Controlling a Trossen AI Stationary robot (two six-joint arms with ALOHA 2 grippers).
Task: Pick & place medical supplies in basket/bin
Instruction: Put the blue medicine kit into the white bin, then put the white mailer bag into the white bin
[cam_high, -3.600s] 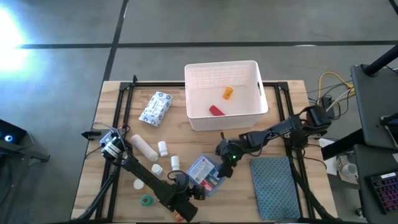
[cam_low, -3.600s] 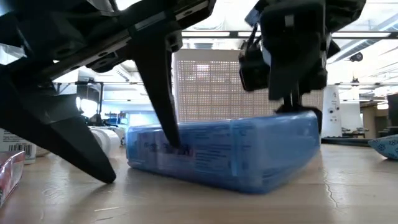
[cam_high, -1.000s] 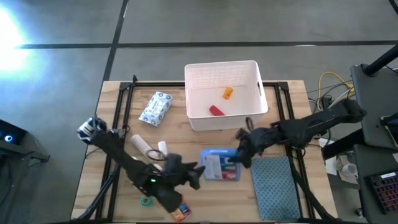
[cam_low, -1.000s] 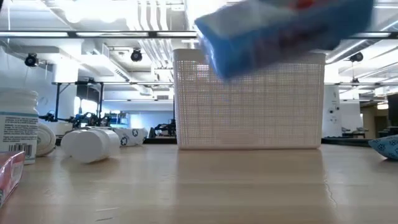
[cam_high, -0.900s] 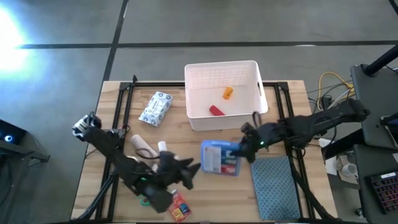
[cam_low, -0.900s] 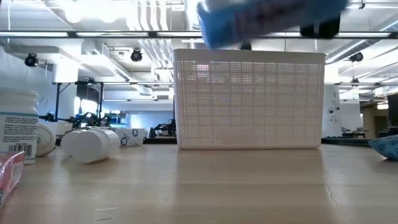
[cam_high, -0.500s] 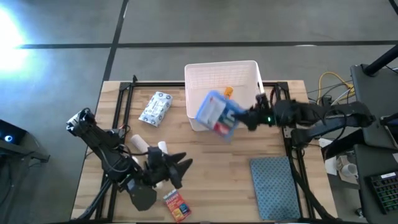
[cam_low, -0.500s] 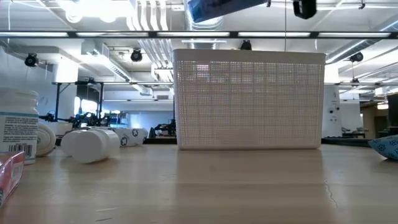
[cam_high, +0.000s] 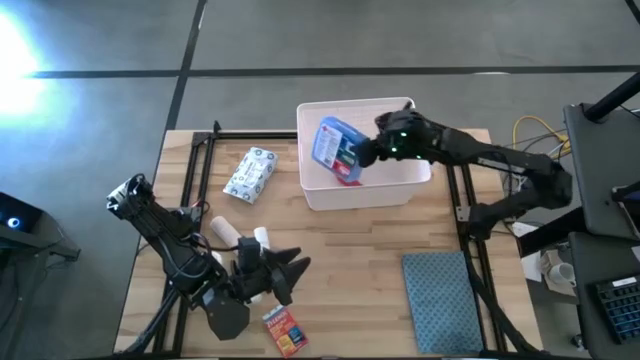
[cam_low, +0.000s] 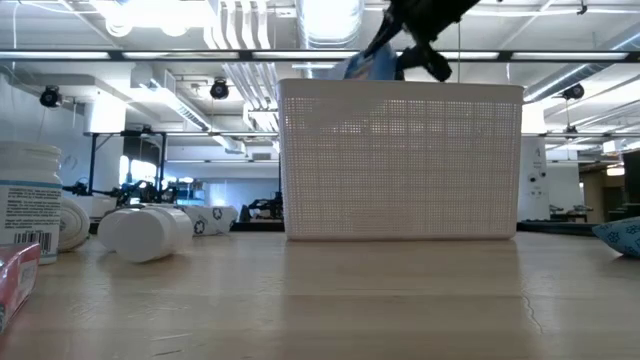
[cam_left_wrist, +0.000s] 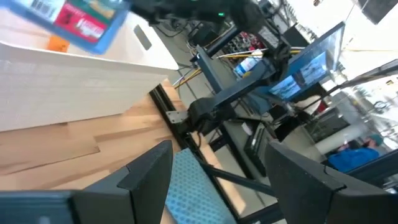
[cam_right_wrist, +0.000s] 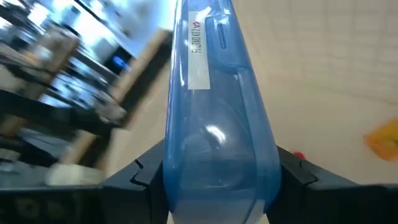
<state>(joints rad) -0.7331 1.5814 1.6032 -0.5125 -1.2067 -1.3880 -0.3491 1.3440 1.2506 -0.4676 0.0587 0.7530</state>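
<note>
Plastic, translucent blue and rounded at the edges, makes up the flat first-aid box (cam_high: 338, 151) that the right gripper (cam_high: 368, 150) pinches between its two dark fingers (cam_right_wrist: 144, 176), one pressed to each broad face; the right wrist view looks straight along the box's smooth, glossy narrow edge, which carries a pale label strip. Seen from above, the box hangs tilted over the open top of the basket (cam_high: 410, 180), a white rectangular tub with rounded corners and finely slotted, grid-like walls, standing at the far middle of the pale wooden plank table (cam_high: 360, 250). Inside it a small orange item (cam_right_wrist: 383, 138) and a bit of red show beside the box. From table height, only a blue corner of the box peeks above the basket's perforated rim. The left gripper (cam_high: 285, 270) hovers high over the near left part of the table, its dark pointed fingers spread apart with nothing between them. Near it lie white cylindrical bottles (cam_high: 260, 238), a white gauze roll (cam_high: 225, 233) and a flat orange-red box (cam_high: 281, 329); a crinkled white-blue wipes packet (cam_high: 249, 173) lies left of the basket. A teal-grey woven cloth mat (cam_high: 442, 290) rests flat at the near right.
</note>
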